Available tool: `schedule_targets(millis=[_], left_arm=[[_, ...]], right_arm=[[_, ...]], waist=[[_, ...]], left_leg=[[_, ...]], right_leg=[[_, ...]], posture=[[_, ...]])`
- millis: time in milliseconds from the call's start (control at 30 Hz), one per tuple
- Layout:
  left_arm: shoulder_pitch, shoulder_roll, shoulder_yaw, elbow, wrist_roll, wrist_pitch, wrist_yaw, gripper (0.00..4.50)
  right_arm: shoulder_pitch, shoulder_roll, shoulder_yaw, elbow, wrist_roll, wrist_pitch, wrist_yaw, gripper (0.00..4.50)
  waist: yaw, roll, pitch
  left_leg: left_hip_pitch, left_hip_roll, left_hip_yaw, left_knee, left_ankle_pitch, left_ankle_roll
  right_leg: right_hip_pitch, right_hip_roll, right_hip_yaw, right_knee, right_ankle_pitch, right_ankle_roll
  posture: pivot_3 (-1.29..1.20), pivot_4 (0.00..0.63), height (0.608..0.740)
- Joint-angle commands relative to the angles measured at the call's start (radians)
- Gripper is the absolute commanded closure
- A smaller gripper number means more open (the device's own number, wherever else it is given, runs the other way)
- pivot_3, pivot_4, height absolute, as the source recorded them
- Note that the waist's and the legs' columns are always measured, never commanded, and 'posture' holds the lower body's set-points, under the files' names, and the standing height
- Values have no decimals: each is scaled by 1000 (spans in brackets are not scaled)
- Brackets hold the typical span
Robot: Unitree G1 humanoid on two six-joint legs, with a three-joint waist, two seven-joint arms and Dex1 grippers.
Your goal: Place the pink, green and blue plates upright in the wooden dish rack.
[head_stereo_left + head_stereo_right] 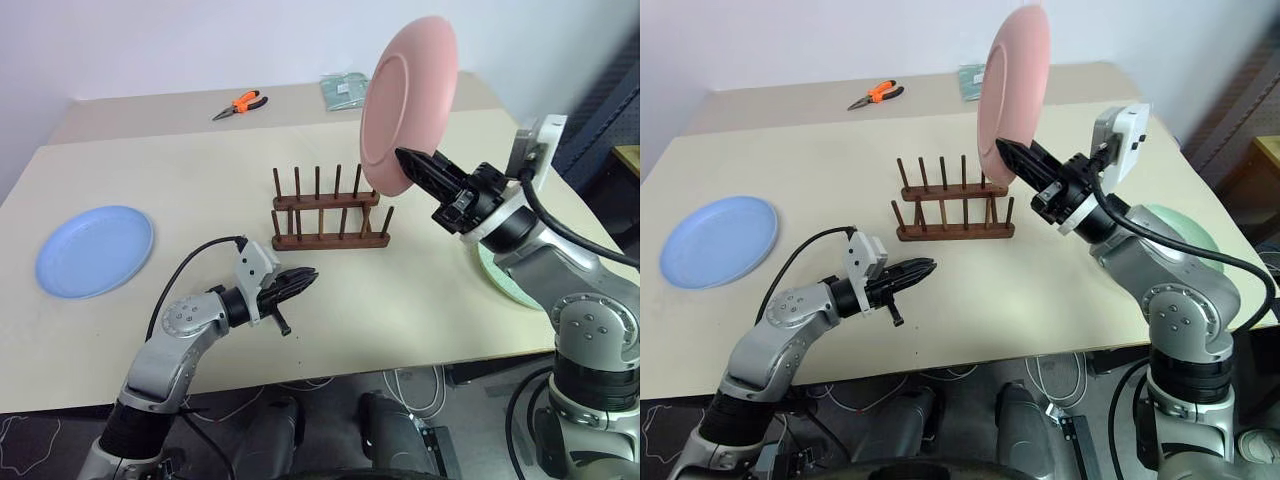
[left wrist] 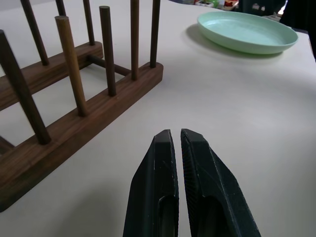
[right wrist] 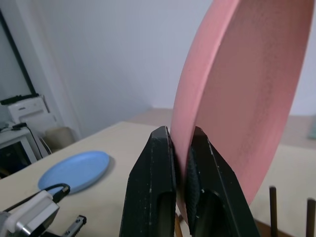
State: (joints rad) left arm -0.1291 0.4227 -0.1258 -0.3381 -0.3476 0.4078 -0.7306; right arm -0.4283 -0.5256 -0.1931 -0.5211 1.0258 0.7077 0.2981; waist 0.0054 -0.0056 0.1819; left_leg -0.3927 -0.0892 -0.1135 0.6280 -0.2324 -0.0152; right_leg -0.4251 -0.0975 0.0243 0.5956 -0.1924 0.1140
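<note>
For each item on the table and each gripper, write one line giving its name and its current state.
pink plate: held upright in the air above the rack.
right gripper: jaws shut on the pink plate's lower rim.
left gripper: jaws shut, holding nothing.
wooden dish rack: no plates in it.
blue plate: lying flat on the table.
green plate: lying flat on the table.
pliers: lying closed.

three plates show around one wooden dish rack: one pink plate held upright above the rack's right end, one blue plate lying flat well to the left of the rack, and one green plate lying flat to the right of the rack. the rack has two rails, and each rail carries a row of six pegs, twelve in all. one pair of orange-handled pliers lies behind the rack. two grippers count, one left gripper in front of the rack and one right gripper beside it.
</note>
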Motion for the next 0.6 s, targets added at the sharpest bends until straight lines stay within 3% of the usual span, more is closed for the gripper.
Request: schedule_targets(millis=[33, 300, 400, 533, 600], left_arm=[[9, 0, 6, -47, -13, -12, 4, 4253], [14, 0, -1, -56, -8, -11, 14, 4253], [16, 0, -5, -56, -5, -14, 16, 4253], [16, -3, -14, -55, -6, -14, 17, 4253], [16, -4, -19, -55, -9, -13, 14, 4253]], right_arm=[[-12, -3, 23, 22, -47, -1, 6, 4466], [-16, -12, 76, 138, -151, 13, 63, 4466], [-23, -23, 87, 154, -192, 7, 93, 3352], [-13, -90, 104, 132, -338, -73, 145, 1367], [29, -163, 74, 116, -379, -101, 207, 1367]], waist=[[-1, 0, 0], [1, 0, 0], [0, 0, 0], [1, 0, 0], [7, 0, 0]], left_leg=[[0, 0, 0, 0, 0, 0], [0, 0, 1, 0, 0, 0], [0, 0, 1, 0, 0, 0], [0, 0, 1, 1, 0, 0], [-1, 0, 1, 1, 0, 0]], right_leg=[[0, 0, 0, 0, 0, 0], [0, 0, 0, 0, 0, 0], [0, 0, 0, 0, 0, 0], [0, 0, 0, 0, 0, 0], [0, 0, 0, 0, 0, 1]], posture=[[0, 150, 739], [0, 150, 739], [0, 150, 739], [0, 150, 739], [0, 150, 739]])
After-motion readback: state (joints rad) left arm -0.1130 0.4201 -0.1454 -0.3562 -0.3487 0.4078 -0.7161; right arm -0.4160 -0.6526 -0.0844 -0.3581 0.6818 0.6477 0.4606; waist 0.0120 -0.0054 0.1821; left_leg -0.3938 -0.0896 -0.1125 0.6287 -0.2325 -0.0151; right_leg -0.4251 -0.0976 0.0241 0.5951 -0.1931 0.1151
